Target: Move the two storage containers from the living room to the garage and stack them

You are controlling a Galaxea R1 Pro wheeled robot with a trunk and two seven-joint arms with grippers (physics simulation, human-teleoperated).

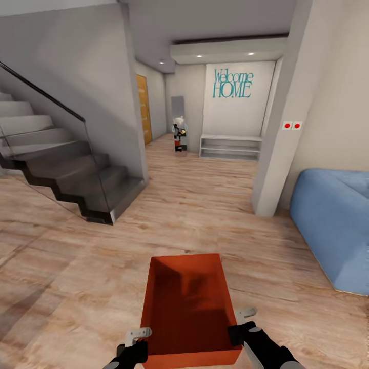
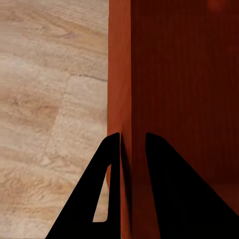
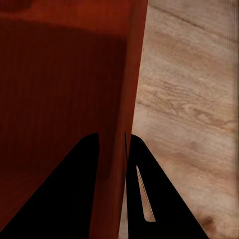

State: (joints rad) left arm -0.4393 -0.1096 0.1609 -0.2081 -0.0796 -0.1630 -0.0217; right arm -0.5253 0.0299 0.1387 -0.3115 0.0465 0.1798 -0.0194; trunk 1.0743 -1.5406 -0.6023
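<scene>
One orange-red container [image 1: 187, 302] hangs between your two pincers, carried above the light wood plank floor [image 1: 77, 287]. Your left pincer [image 2: 132, 149] is clamped on the container's left wall, one finger inside and one outside, nearly closed on the thin plastic. Your right pincer [image 3: 112, 147] grips the right wall the same way. Ahead of both pincers, past the container, lies a hallway with a "Welcome HOME" wall sign [image 1: 233, 83]; a dark staircase [image 1: 66, 174] stands beyond your left pincer, a blue sofa [image 1: 335, 225] beyond your right.
</scene>
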